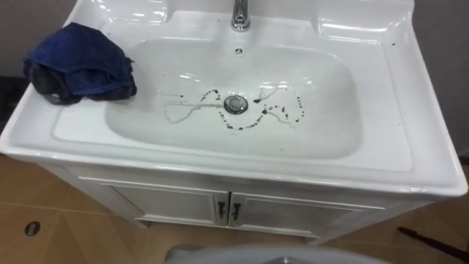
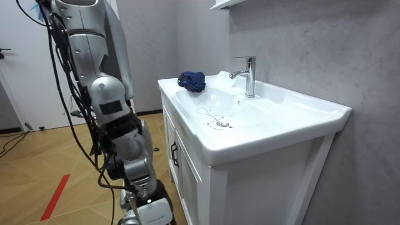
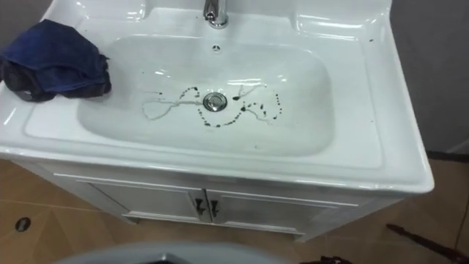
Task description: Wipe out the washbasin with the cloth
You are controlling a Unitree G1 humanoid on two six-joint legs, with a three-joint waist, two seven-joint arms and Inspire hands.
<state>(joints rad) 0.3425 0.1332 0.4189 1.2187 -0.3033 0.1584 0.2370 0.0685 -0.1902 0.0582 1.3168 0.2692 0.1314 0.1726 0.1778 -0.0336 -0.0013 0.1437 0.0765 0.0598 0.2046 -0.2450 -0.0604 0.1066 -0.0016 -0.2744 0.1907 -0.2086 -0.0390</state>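
Note:
The white basin (image 1: pixel 381 95) has dark speckled stains (image 1: pixel 253 117) curling round the metal drain (image 1: pixel 235 103) at the bottom of its bowl. A crumpled dark blue cloth (image 1: pixel 79 64) lies on the basin's flat rim at the far left corner, its right side reaching over the bowl's edge. The chrome tap (image 1: pixel 240 15) stands at the middle of the back edge. In the room view I stand in front of the basin cabinet, and my right hand (image 2: pixel 145 203) hangs low at my side, well below the rim and away from the cloth.
Under the basin is a white cabinet with two doors and dark handles (image 1: pixel 227 210). The floor is wood, with a red line (image 2: pixel 56 194) on it at the room view's left. A grey wall (image 2: pixel 300 37) rises behind the tap.

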